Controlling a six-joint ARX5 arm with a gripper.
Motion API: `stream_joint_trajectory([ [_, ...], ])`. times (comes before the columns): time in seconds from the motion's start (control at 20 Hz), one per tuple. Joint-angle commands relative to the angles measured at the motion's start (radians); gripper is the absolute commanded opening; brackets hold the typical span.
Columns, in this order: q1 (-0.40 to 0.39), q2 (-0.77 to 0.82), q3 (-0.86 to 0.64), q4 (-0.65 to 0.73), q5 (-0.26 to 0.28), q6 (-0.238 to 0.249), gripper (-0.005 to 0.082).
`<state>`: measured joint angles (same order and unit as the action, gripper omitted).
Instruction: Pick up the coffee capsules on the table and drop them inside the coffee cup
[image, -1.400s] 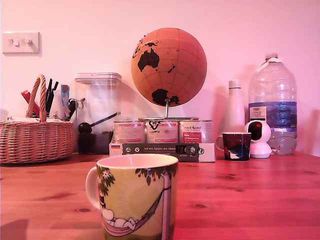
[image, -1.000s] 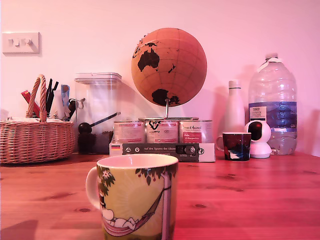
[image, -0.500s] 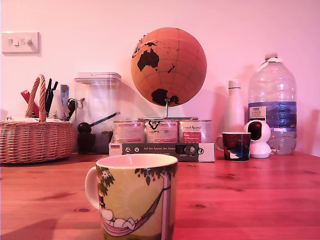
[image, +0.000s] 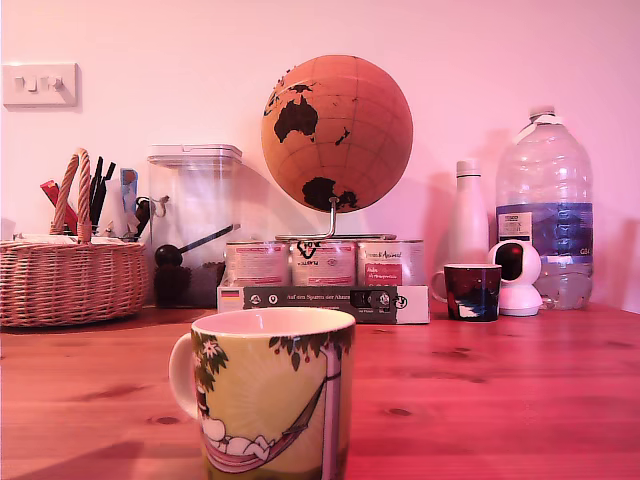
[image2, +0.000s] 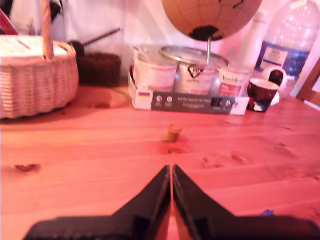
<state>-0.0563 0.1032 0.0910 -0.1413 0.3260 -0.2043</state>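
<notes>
- Exterior view: the yellow-green coffee cup (image: 265, 392) stands at the front of the wooden table (image: 500, 390), handle toward this view's left, showing a figure in a hammock.
- Behind the cup, along the wall: a cork globe (image: 337, 133) on a stand over three tins (image: 322, 263) in a box. At the globe's left in this view stand a clear jar (image: 194, 225) and a wicker basket (image: 70, 272). At its right stand a small dark cup (image: 472, 291), a white bottle (image: 467, 215) and a big water bottle (image: 545, 205).
- This view shows neither arm nor gripper, and no capsule.
- Wrist view: the gripper (image2: 171, 171) is clenched, its black jaws pressed tip to tip with nothing between, over bare table.
- Only here: a small yellowish capsule-like thing (image2: 173, 132) stands on the table in front of the tins, apart from the gripper. It is too blurred to identify. A blue speck (image2: 266, 213) lies beside the gripper's body.
- The coffee cup does not show here.
</notes>
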Motion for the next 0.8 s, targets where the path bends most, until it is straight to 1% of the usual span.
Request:
stream_joint_trajectory([
  [0.0, 0.001, 0.060, 0.017, 0.034, 0.016, -0.006, -0.0019],
  [0.15, 0.001, 0.175, 0.033, 0.076, 0.037, -0.005, -0.0019],
  [0.45, 0.001, 0.386, 0.081, 0.172, 0.104, 0.003, -0.0019],
  [0.6, 0.001, 0.507, 0.135, 0.178, 0.117, 0.006, -0.0019],
  [0.7, 0.001, 0.591, 0.176, 0.163, 0.153, 0.048, -0.0019],
  [0.75, 0.001, 0.630, 0.195, 0.162, 0.166, 0.055, -0.0019],
])
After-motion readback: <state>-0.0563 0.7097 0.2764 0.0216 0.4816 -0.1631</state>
